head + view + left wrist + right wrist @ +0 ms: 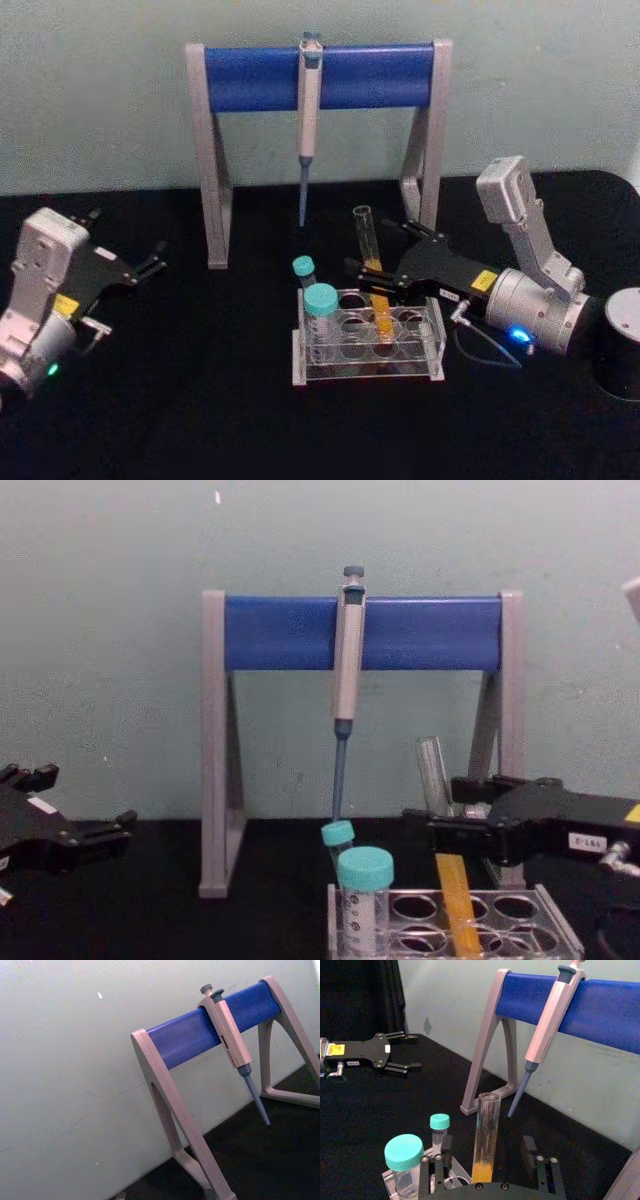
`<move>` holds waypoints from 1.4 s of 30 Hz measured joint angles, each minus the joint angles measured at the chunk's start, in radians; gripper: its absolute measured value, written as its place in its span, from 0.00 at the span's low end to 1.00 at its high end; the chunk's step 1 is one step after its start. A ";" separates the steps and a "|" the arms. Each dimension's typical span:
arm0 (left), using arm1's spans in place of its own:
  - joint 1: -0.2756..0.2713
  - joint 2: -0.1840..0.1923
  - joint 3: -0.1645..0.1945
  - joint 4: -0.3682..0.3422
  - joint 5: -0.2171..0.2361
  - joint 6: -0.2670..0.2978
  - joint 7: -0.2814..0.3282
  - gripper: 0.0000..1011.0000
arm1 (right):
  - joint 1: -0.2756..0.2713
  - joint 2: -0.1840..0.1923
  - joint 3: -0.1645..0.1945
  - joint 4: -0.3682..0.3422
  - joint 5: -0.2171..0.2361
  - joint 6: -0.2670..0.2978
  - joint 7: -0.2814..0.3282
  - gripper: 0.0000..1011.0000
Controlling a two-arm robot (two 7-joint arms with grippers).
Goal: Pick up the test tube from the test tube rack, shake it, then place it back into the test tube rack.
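The long thin clear glass test tube (367,235), with orange-yellow liquid in its lower part, is standing in a hole toward the right of the low clear plastic test tube rack (370,374). The rack is sitting near the middle of the black table (200,400), and the tube's open top is leaning left and far.

The right gripper (486,1150) is reaching in from the right and straddling the tube just above the rack. Its jaws are standing wide, one on each side of the glass with a gap showing on both, so nothing is gripping yet.

I am judging this as the approach to the grasp, with the pick not yet made. The next move is calling for closing squarely on the glass, then lifting along the tube's lean so that it is not levering against its hole or knocking the two teal-capped plastic tubes (321,300) just to its left.

The left gripper (150,268) is sitting parked at the table's left, jaws apart.
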 joint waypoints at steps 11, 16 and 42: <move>0.000 0.000 0.000 0.000 0.000 0.000 0.000 0.99 | 0.000 0.001 0.000 -0.001 0.000 -0.001 0.000 0.55; 0.000 0.000 0.000 0.000 0.000 0.000 0.000 0.99 | 0.000 0.001 0.000 -0.001 0.000 -0.001 0.000 0.41; 0.000 0.000 0.000 0.000 0.000 0.000 0.000 0.99 | 0.000 0.001 0.000 -0.001 0.000 -0.001 0.000 0.23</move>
